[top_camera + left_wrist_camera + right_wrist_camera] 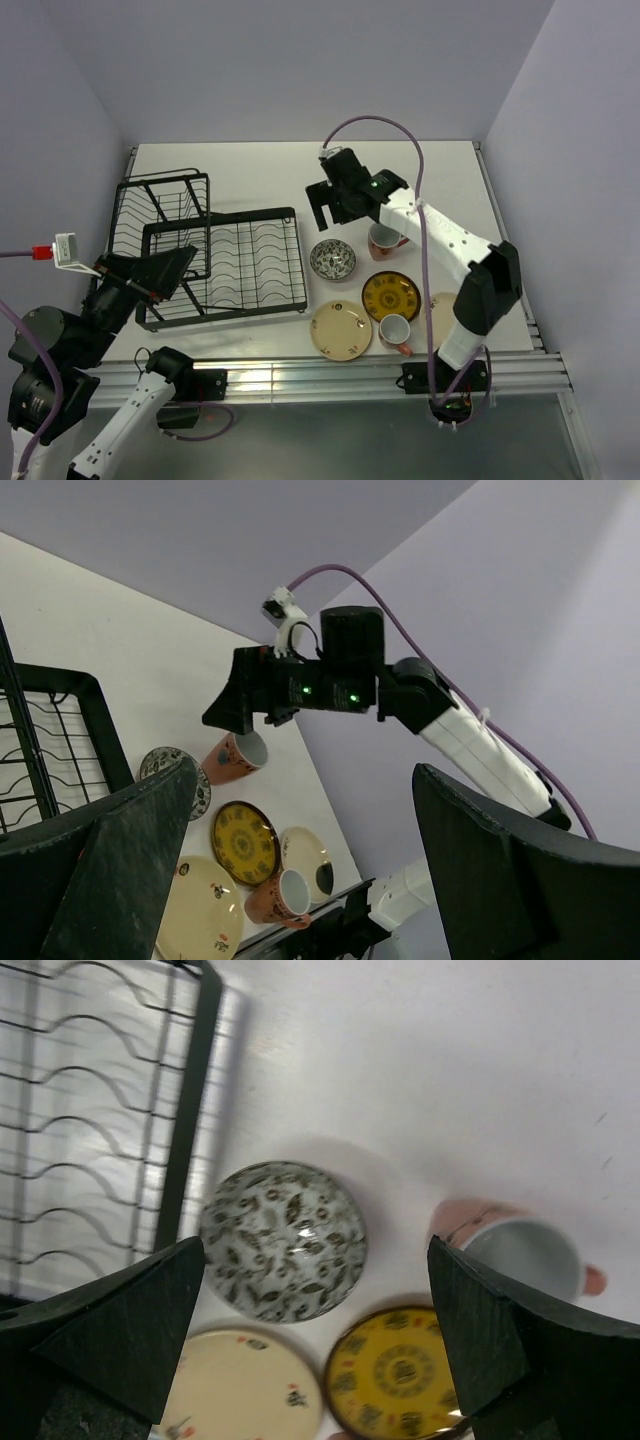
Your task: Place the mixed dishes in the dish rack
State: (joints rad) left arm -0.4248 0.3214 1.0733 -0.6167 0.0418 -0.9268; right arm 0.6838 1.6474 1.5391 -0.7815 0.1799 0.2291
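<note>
The black wire dish rack (225,262) stands at the left with no dishes in it. To its right lie the dark patterned bowl (332,260), the mustard plate (390,295), one cream plate (341,329), and a second cream plate (438,315) partly behind the right arm. One mug (384,241) lies behind the plates and another (397,333) in front. My right gripper (328,212) is open and empty, raised above the table just beyond the bowl (282,1240). My left gripper (170,268) is open and empty over the rack's near left corner.
The right arm's forearm (440,235) stretches over the dishes on the right. The rack's raised cage end (160,205) is at the far left. Walls close in the table on three sides. An aluminium rail (330,370) runs along the near edge.
</note>
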